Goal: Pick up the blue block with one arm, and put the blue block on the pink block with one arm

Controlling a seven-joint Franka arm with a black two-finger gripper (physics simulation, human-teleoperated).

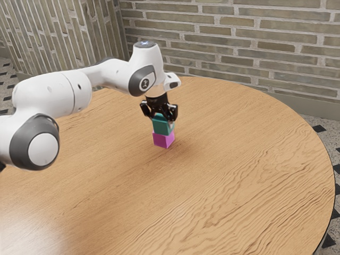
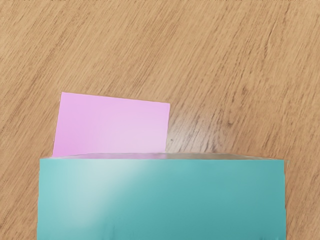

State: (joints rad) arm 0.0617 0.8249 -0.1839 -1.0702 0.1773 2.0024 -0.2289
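A teal-blue block (image 1: 161,126) is held just above the pink block (image 1: 163,139) near the middle of the round wooden table (image 1: 223,175). My black gripper (image 1: 160,118) comes down from above and is shut on the blue block, its fingers pressing two opposite sides. In the wrist view the blue block (image 2: 160,197) looms large just under my hand, and part of the pink block's top face (image 2: 112,127) shows beyond it, so the two are slightly offset.
The table's edge curves round at the exterior view's right and front. A brick wall (image 1: 239,37) stands behind the table. My white arm (image 1: 53,106) reaches in from the exterior view's left.
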